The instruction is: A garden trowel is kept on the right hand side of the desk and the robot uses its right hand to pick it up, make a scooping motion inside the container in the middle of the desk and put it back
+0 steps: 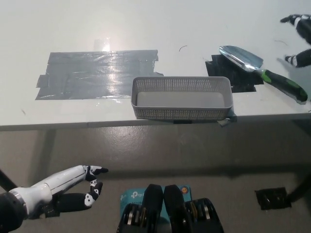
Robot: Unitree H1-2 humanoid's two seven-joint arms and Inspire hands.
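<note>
A silver-bladed, green-handled trowel [262,73] lies flat right of the white mesh container [181,112] at the desk's [146,24] front edge.

single head view, steeply downward, over desk [146,29] front edge and floor below.
</note>
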